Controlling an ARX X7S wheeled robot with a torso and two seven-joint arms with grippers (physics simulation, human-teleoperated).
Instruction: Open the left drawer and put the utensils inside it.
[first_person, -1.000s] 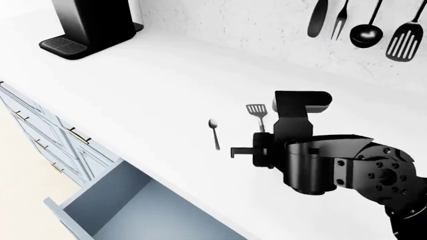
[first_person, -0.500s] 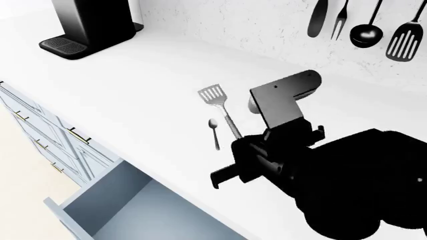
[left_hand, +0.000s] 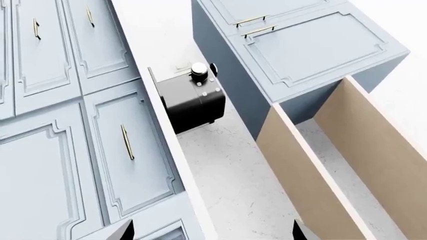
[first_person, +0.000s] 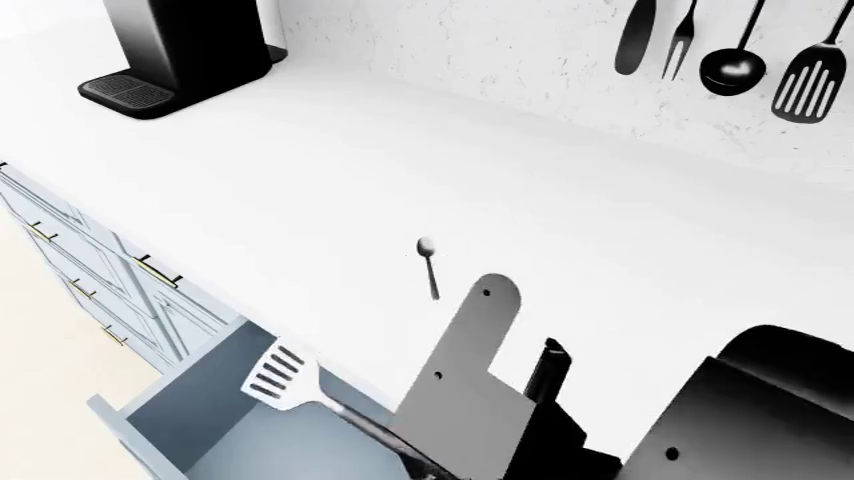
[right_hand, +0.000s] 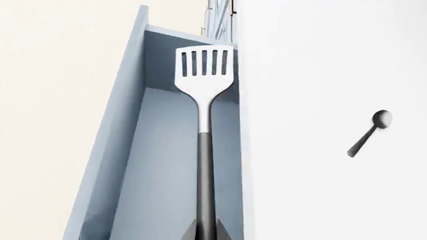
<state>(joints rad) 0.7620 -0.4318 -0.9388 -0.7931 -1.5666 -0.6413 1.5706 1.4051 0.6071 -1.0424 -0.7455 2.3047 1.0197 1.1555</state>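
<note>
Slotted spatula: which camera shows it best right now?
Right wrist view: the whole slotted spatula shows, head to handle, over the open left drawer. Head view shows its head, handle partly hidden by the arm. Left wrist view shows none.

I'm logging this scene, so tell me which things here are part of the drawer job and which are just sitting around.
Part of the job:
- left drawer, open
- slotted spatula, held over the drawer by the right gripper
- spoon, lying on the counter

Just about:
- coffee machine
- hanging utensil set on the wall
- counter

Matt spatula (right_hand: 204, 90), smooth white counter (first_person: 400, 170)
</note>
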